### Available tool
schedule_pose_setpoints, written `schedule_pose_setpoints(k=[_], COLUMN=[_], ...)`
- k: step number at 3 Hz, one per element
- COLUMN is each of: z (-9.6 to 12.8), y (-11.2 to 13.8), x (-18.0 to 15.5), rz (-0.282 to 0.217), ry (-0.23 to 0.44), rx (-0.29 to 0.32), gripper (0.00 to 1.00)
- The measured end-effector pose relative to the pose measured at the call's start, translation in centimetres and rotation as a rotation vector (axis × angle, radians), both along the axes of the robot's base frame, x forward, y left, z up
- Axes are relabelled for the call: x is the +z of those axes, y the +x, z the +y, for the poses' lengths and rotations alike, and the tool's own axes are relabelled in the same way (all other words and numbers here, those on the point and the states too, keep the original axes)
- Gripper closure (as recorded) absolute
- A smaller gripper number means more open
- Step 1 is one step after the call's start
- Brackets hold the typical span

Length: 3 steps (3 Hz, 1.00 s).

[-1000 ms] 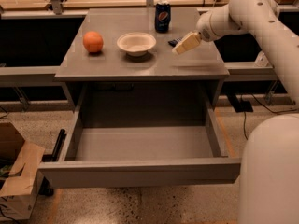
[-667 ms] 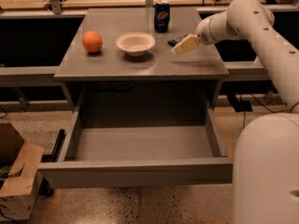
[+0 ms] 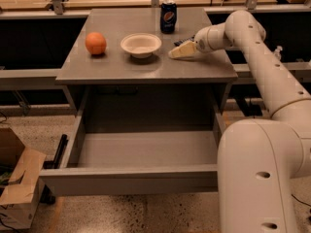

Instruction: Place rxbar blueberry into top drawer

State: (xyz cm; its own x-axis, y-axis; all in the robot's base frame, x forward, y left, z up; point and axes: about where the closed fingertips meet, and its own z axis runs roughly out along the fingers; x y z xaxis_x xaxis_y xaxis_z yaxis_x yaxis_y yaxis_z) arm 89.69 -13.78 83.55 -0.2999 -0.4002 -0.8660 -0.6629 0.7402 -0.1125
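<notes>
orange [image 3: 95, 43]: on the grey cabinet top [image 3: 77, 67], left of the white bowl. It has not moved.
white bowl [image 3: 141, 44]: near the middle of the cabinet top. It has not moved either.
top drawer [image 3: 129, 179]: under the white bowl and closer to the camera. It is pulled wide open, ready for the bar.
Pepsi can [image 3: 168, 16]: behind the white bowl and a little to its right. It stands up straight.
rxbar blueberry [image 3: 181, 40]: to the right of the white bowl, lying flat on the cabinet top between the Pepsi can and the gripper. It is in the same spot as a second ago.
gripper [image 3: 176, 53]: to the right of the white bowl, low over the cabinet top, just in front of the bar.
gripper state: it is wide open, just starting to close. It does not seem to have hold of anything, since the bar lies on the top behind it.
arm [image 3: 262, 67]: far right of the white bowl, reaching in from the robot's big white body.
what changed: the gripper has slid a little closer to the white bowl and a little lower. The arm and body have shifted left too.
what it means: the bar is probably not picked up yet. The gripper looks to be lining up, and it could bump the bar.
</notes>
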Motion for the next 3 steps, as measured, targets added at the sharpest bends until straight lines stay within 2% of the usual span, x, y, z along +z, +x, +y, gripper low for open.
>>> schedule_pose_setpoints(k=[1,3], z=[1.45,1.45], y=[1.1,1.1], x=[-1.84,-0.9], rz=[0.037,0.037], ry=[0.061,0.061], rx=[0.01,0.01], gripper=[0.17,0.64])
